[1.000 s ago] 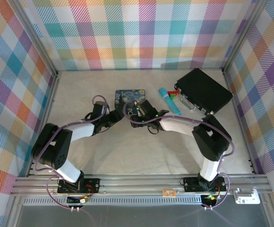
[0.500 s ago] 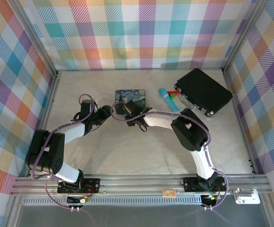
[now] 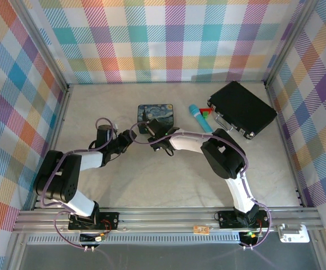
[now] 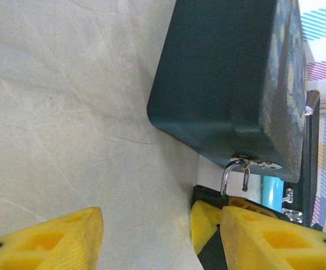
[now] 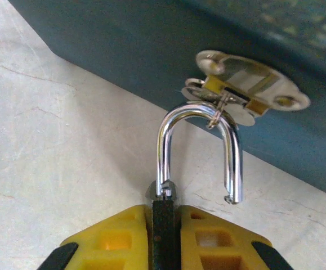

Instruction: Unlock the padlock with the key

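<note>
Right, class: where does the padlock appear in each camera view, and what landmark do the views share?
Top external: too small to make out; at the tin's near edge.
Left wrist: padlock lower right, hanging from the tin.
Right wrist: centre, body between the right fingers.
Shared landmark: the tin.

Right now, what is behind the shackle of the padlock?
The side wall of the blue tin and its silvery hasp, where the shackle is hooked. The padlock body is mostly covered by the right arm's yellow fingers.
</note>
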